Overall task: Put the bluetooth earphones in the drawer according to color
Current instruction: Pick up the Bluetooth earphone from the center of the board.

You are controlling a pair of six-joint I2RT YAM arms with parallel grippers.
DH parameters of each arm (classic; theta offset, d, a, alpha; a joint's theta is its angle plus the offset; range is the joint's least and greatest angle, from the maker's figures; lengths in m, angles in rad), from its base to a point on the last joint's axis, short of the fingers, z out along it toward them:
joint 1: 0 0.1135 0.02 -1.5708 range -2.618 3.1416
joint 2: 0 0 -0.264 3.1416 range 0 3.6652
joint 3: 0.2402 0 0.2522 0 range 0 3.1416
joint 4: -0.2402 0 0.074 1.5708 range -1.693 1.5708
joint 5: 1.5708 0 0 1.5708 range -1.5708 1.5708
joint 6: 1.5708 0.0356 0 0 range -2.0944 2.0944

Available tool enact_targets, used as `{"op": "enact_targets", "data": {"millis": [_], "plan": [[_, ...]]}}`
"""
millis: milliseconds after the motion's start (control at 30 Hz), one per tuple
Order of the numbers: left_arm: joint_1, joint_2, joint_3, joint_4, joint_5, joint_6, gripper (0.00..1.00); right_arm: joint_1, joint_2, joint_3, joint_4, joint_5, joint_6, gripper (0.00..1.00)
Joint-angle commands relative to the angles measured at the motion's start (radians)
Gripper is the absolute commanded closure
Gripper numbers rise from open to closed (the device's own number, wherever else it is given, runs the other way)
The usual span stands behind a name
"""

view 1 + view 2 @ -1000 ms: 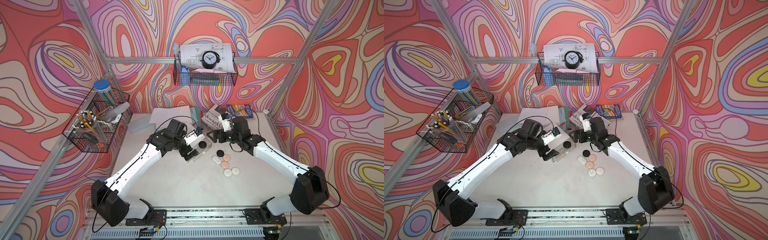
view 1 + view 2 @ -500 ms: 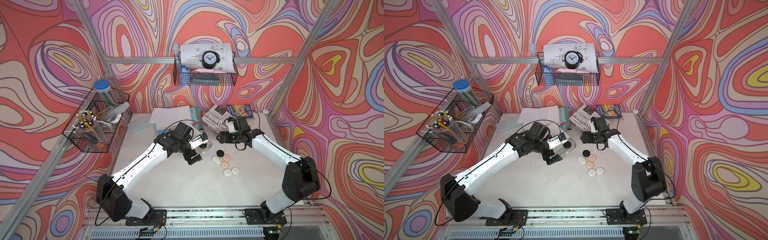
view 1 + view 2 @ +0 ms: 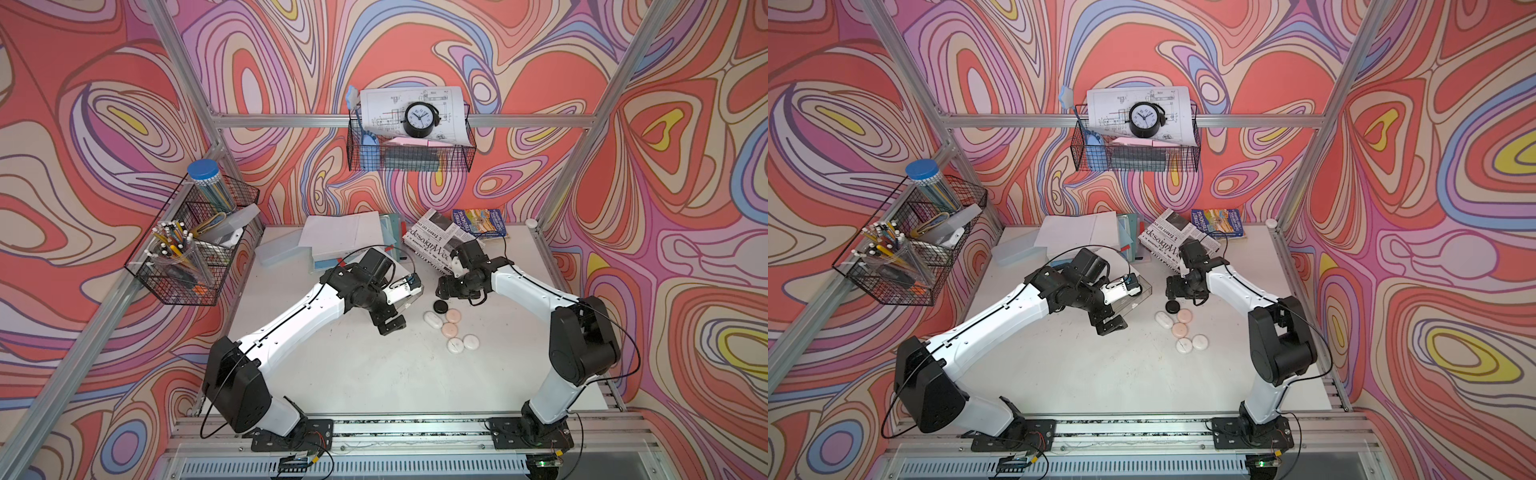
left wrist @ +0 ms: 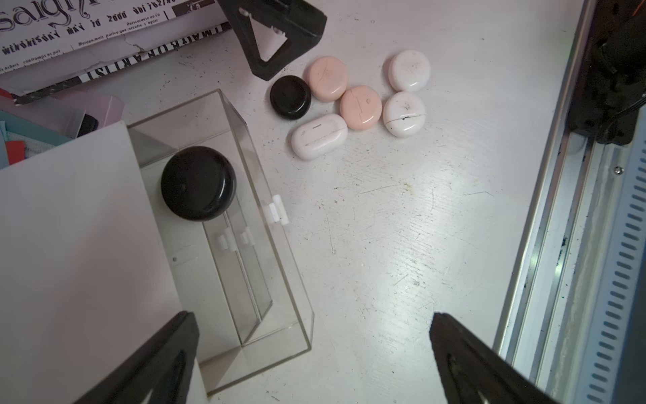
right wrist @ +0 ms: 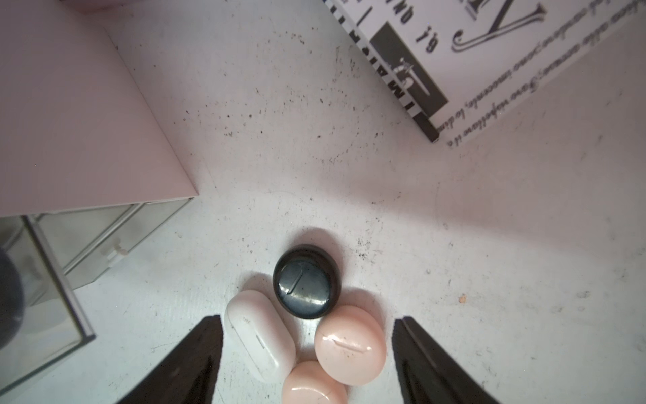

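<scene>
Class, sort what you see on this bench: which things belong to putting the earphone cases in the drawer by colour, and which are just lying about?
Belongs to the job: black case in the drawer; black case on the table; two pink cases; three white cases; clear drawer.

Just lying about: newspaper; book; clock; pencil basket; stack of papers.

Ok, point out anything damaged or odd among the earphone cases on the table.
The two pale pink cases carry thin crack-like lines on top, and a white case beside them has a dark, uneven seam, as if chipped or slightly ajar. Cracks or lid joints: cannot tell. Nothing spilled.
</scene>
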State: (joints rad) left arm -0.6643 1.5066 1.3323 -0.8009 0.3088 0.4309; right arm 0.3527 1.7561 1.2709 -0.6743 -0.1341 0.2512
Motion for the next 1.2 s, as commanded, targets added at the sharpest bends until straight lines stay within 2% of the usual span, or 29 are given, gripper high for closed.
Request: {"op": "enact_targets", "data": {"millis": [0, 567, 900, 1033, 1167], "plan": [[-0.011, 0.014, 0.029, -0.046, -0.011, 0.015, 0.01, 0.026, 0.052, 0.021, -0.024, 0.016, -0.022, 0.21], [-0.011, -0.035, 0.002, -0.028, -0.056, 0.034, 0.01, 0.089, 0.21, 0.072, -0.067, 0.09, 0.026, 0.25], [-0.011, -0.045, 0.0, -0.021, -0.086, 0.033, 0.01, 0.094, 0.267, 0.112, -0.113, 0.146, 0.049, 0.35], [-0.011, -0.036, 0.001, -0.023, -0.091, 0.031, 0.01, 0.094, 0.273, 0.102, -0.112, 0.16, 0.057, 0.49], [-0.011, -0.033, 0.002, -0.024, -0.091, 0.031, 0.01, 0.094, 0.264, 0.091, -0.1, 0.171, 0.063, 0.57]]}}
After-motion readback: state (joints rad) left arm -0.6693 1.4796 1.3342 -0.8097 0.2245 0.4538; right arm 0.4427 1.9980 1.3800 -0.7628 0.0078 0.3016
